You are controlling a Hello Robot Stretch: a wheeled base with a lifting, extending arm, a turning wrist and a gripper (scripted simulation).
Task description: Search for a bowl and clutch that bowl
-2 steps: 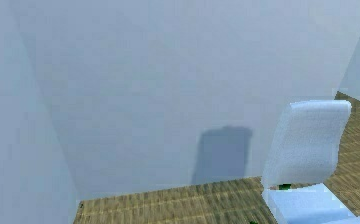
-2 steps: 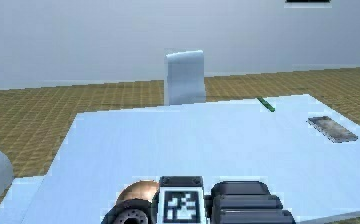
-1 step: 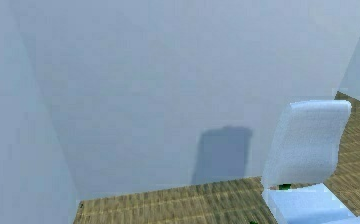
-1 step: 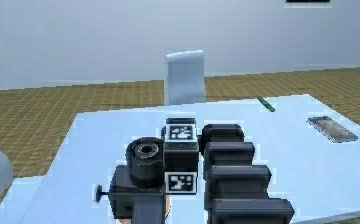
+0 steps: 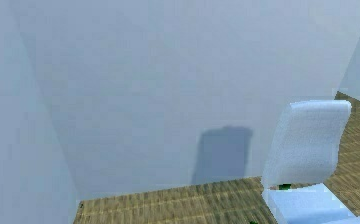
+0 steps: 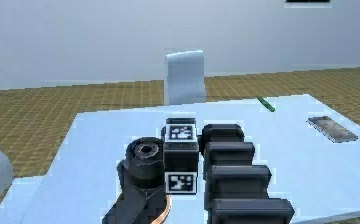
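In the arm side view my arm point(image 6: 233, 170) reaches over a white table point(image 6: 98, 140). The gripper point(image 6: 128, 208) hangs left of the two white marker squares, its dark body folded back toward the picture's bottom edge. Its fingers run off that edge, so I cannot tell whether it holds anything. On the table lie a thin green stick point(image 6: 268, 104) near the far edge and a flat dark object point(image 6: 333, 128) at the right.
A white chair point(image 6: 185, 75) stands at the table's far side, with wooden floor point(image 6: 48, 100) and a pale wall behind it. Another white chair point(image 5: 308, 150) stands at the forward view's right, against a bare wall point(image 5: 158, 90) close ahead.
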